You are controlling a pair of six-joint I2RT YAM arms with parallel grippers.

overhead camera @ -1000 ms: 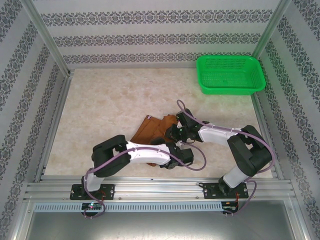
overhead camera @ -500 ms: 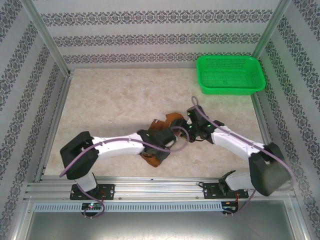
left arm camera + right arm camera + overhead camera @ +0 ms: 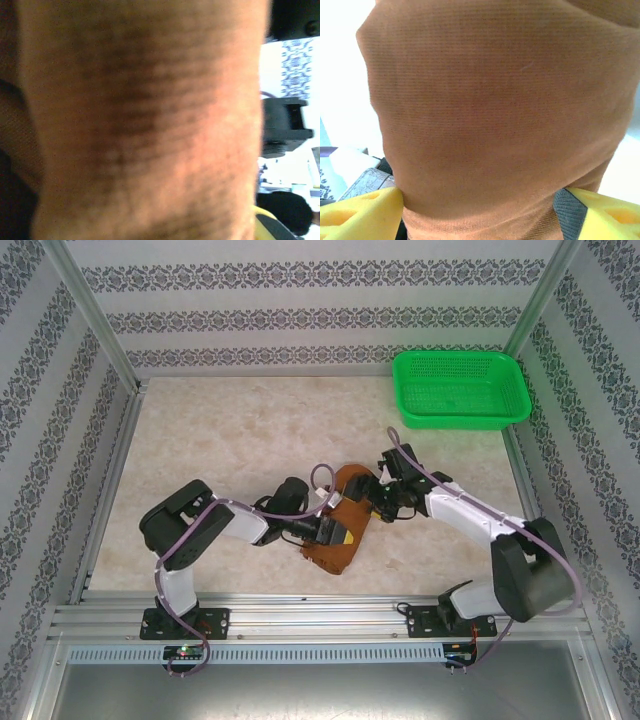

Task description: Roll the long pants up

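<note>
On the pale marbled surface (image 3: 200, 460), near-left of the green perforated plastic basket (image 3: 460, 423), the rust-brown cloth long pants (image 3: 338, 552) lie bundled. The right tool is open; whether the left tool grips the bundle I cannot tell. Rolling well likely needs even tension from both ends.

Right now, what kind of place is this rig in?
Likely a lab test cell: aluminium frame posts and wallpapered panels box in the tabletop, and both arm bases bolt to a rail at its near edge.
</note>
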